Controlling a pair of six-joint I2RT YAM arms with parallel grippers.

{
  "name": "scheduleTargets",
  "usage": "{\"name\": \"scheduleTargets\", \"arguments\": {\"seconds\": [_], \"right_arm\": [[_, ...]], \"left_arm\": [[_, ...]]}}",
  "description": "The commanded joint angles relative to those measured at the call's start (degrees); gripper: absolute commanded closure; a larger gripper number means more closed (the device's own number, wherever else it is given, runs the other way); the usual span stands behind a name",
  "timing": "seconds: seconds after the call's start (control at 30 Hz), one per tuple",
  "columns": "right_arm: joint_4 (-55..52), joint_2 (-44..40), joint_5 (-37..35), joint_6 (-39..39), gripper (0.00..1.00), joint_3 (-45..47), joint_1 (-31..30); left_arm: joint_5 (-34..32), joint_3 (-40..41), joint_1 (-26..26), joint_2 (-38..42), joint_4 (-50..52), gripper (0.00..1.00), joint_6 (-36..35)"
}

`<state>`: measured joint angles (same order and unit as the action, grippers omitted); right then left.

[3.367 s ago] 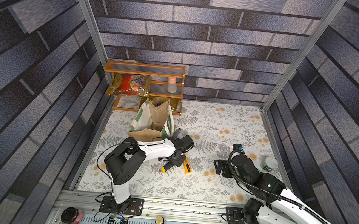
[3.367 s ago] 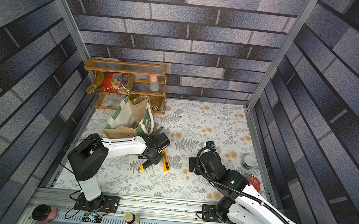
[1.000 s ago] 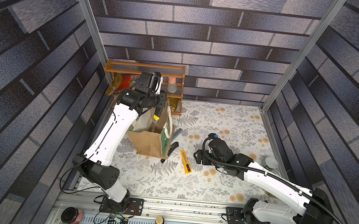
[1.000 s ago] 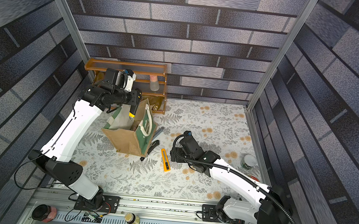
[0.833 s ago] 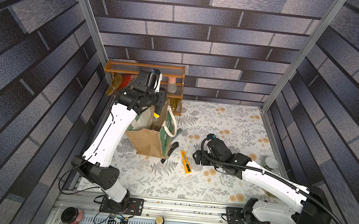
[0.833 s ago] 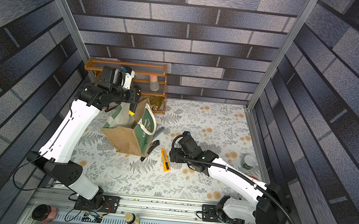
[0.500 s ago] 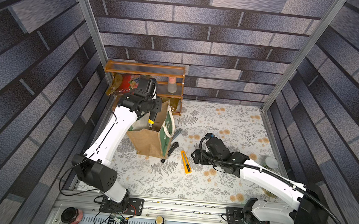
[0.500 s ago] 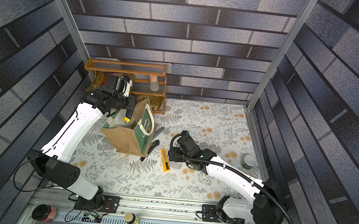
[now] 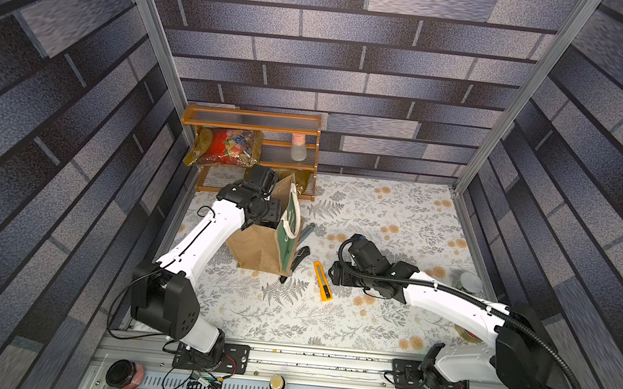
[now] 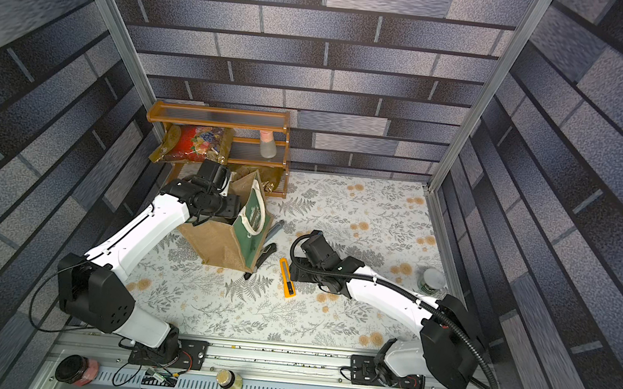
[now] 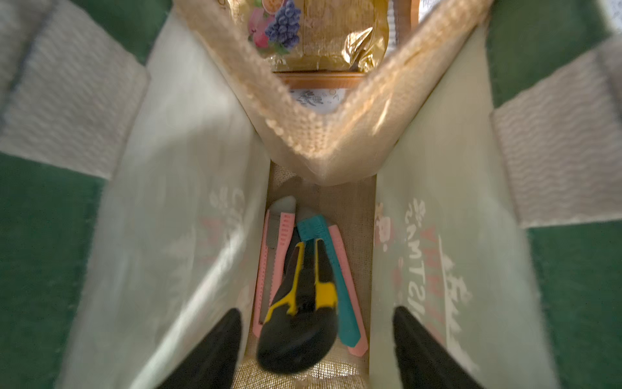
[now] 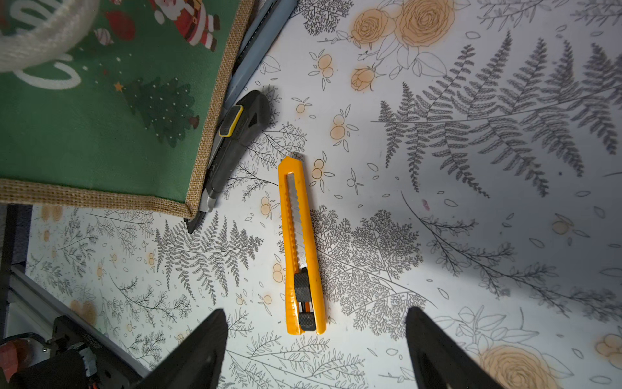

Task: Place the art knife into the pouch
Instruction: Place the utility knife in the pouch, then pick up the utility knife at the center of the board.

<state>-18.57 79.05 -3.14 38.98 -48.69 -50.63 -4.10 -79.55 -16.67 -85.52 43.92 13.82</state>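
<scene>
Step in hand: the drop. L tool [image 11: 316,311] is down inside the pouch [image 11: 188,235], jaws spread wide, gripping nothing. A black-yellow knife [image 11: 299,303] sits loose btw them, blurred, across a pink knife [image 11: 269,256] and a teal knife [image 11: 336,269] on the pouch floor. That one reads as delivered.

R tool [image 12: 315,312] hovers over an orange knife [image 12: 299,242] on the bench [image 12: 471,202], jaws wide and empty. Outside, against the pouch base, lie a black knife [image 12: 235,134] and a grey-blue knife [image 12: 255,43].

Next, prob.: L tool lifts straight out w/o snagging a handle [image 11: 555,141]. R tool goes down and pinches the orange knife across its narrow width.

Materials: pouch is coarse tan burlap w/ green printed front, pale smooth lining and woven white handles. It is floppy but stands upright, end panel folded inward. Knives are slim, hard plastic bars w/ ridged sliders. The orange one lies flat, so the pinch must be near bench level. Bench cover is a smooth floral print.
</scene>
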Motion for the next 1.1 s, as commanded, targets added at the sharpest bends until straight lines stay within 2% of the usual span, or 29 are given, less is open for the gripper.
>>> {"name": "scheduleTargets", "arguments": {"seconds": [0.0,0.1,0.37,0.73,1.07], "right_arm": [[0.5,1.8,-1.1,0.4,0.14,-0.6,-1.4],[-0.7,4.3,-2.0,-0.3,0.14,-2.3,-2.4],[-3.1,10.8,-2.7,-0.7,0.27,-4.2,-4.6],[-6.6,18.1,-5.8,-1.5,0.34,-9.4,-8.0],[-9.5,22.4,-7.9,-1.0,0.38,-14.2,-9.6]], "left_arm": [[-0.9,0.9,-0.1,3.6,-1.5,0.0,1.0],[-1.3,0.5,-0.8,5.2,-1.2,0.0,1.8],[-0.6,-0.8,-1.6,10.6,1.7,0.0,2.7],[1.9,1.4,-1.6,18.3,3.9,0.0,4.1],[2.9,4.1,-0.1,21.6,4.3,0.0,4.1]]}}
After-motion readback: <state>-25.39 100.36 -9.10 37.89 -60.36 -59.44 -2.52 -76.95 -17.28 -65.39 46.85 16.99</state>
